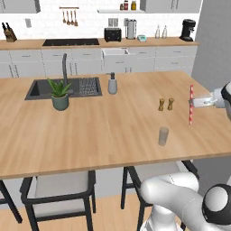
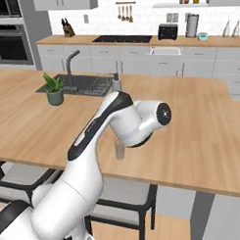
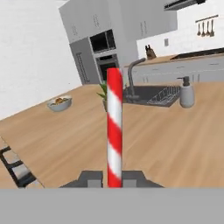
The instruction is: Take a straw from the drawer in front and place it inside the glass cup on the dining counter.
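**Straw held upright above the island's right end**

Over the right end of the dining counter (image 1: 113,131), the gripper (image 1: 195,103) reaches in from the right edge of the left base view, its jaws clamped on the straw (image 1: 191,104). The red-and-white straw stands nearly upright, gripped about mid-length. In the hand view the straw (image 3: 114,131) rises straight between the two dark finger tips (image 3: 91,178). The glass cup (image 1: 163,136) stands on the wood near the front edge, well apart from the straw and to its left. Two brown shakers (image 1: 166,104) sit side by side between cup and straw, further back. A soap dispenser (image 1: 112,84) stands beside the dark sink (image 1: 63,88), with a potted plant (image 1: 59,94) at the sink's front rim.
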Robot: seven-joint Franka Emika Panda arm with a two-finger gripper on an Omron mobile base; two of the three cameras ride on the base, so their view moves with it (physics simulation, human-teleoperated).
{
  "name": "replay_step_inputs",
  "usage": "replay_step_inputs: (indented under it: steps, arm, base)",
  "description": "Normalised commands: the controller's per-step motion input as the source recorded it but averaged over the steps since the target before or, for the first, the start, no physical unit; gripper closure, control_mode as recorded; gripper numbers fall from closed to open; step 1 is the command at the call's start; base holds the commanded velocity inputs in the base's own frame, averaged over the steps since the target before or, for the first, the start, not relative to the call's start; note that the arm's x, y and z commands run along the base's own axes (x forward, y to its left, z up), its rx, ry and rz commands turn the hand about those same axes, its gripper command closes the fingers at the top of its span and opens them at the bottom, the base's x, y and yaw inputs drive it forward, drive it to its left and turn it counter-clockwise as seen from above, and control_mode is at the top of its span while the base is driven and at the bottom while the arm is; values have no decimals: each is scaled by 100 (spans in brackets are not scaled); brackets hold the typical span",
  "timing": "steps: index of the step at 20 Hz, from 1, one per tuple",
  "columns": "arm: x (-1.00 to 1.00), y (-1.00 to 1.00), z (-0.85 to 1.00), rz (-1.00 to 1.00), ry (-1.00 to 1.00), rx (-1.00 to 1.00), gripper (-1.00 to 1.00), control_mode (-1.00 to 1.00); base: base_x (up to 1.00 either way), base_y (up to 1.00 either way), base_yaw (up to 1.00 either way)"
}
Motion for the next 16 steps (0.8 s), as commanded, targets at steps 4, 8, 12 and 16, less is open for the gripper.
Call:
replay_step_inputs:
  steps: [4, 8, 12, 16]
  arm:
    - [0, 34, -7, 10, -26, 16, 100, -100]
    - [4, 21, -27, 2, -13, 1, 100, -100]
    - [16, 16, -43, 0, 0, -1, 100, -100]
    - [14, 28, -35, 0, 0, -6, 100, -100]
  base:
    - [0, 0, 0]
    - [0, 0, 0]
    - [0, 0, 0]
    - [0, 0, 0]
